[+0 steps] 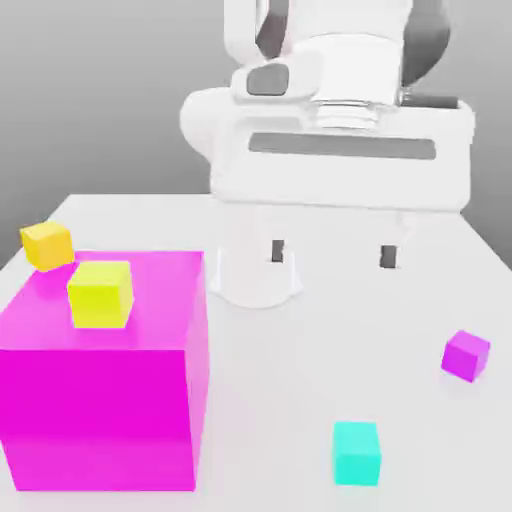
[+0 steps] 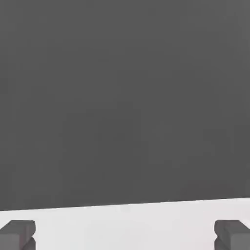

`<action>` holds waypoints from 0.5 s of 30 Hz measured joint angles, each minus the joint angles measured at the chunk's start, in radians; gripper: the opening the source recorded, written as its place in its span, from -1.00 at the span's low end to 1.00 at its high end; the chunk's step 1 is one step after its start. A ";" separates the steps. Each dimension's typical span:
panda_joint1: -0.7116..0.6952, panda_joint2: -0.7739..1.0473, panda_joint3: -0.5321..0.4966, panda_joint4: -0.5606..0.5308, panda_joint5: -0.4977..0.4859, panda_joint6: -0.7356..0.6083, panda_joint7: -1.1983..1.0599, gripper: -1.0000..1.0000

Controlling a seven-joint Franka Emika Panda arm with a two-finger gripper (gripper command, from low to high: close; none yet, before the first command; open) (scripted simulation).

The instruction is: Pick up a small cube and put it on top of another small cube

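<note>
- Nothing of the task looks done: the cyan cube point(image 1: 357, 453) rests on the table point(image 1: 290, 380), untouched, and the purple cube point(image 1: 466, 355) sits bare, well apart from it toward the exterior view's right
- The tool point(image 1: 332, 254) hangs released and empty, its fingers point(image 1: 278, 251) spread wide
- Both cubes lie nearer the camera than the tool; reaching, grasping, lifting and stacking all remain

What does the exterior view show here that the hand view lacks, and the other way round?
Exterior view alone: the cyan cube, the purple cube, the big magenta block with a yellow cube on top, and an orange-yellow cube behind it. Hand view alone: a plain dark grey backdrop beyond the table edge. Both: the white table and the open gripper, nothing between its fingertips.
</note>
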 joint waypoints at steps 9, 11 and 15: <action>0.052 0.321 0.036 -0.087 -0.015 0.151 0.114 0.00; 0.070 0.393 0.018 -0.084 -0.040 0.201 0.141 0.00; 0.121 0.532 -0.048 -0.059 -0.117 0.308 0.200 -1.00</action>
